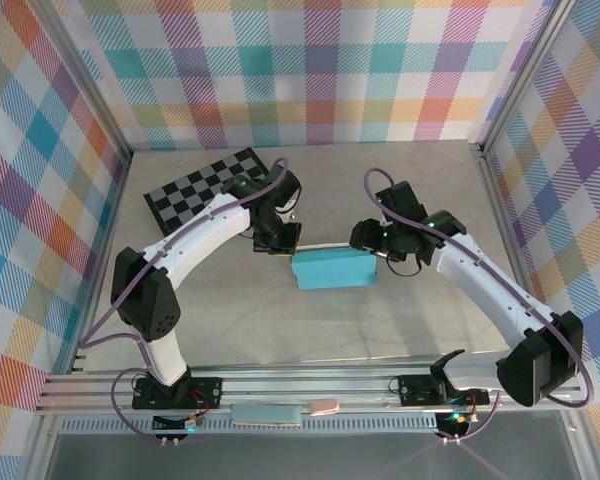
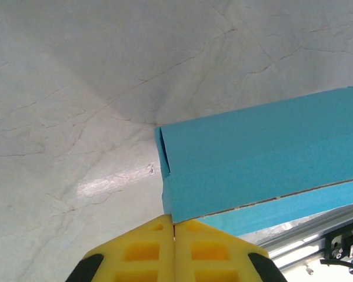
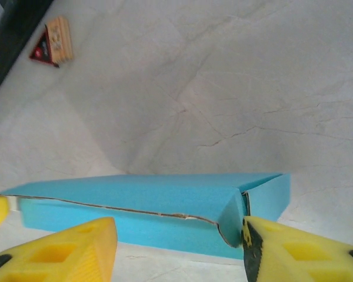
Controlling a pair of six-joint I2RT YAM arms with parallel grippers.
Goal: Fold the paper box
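Two arched arms [image 1: 195, 235] [image 1: 480, 275] bracket the paper box [image 1: 334, 269].

The left arm [image 1: 195, 235] and the right arm [image 1: 480, 278] were built alike — white shells between chunky black joints, each on a black base [image 1: 175, 392] toward six o'clock of the top view. A lilac cable [image 1: 92, 318] looped along each. The left gripper [image 2: 175, 226] and the right gripper [image 3: 179, 226] carried yellow fingers [image 3: 65, 252] with rectangular recesses — black housing [image 2: 85, 270] showed at five and seven o'clock in the left wrist view.
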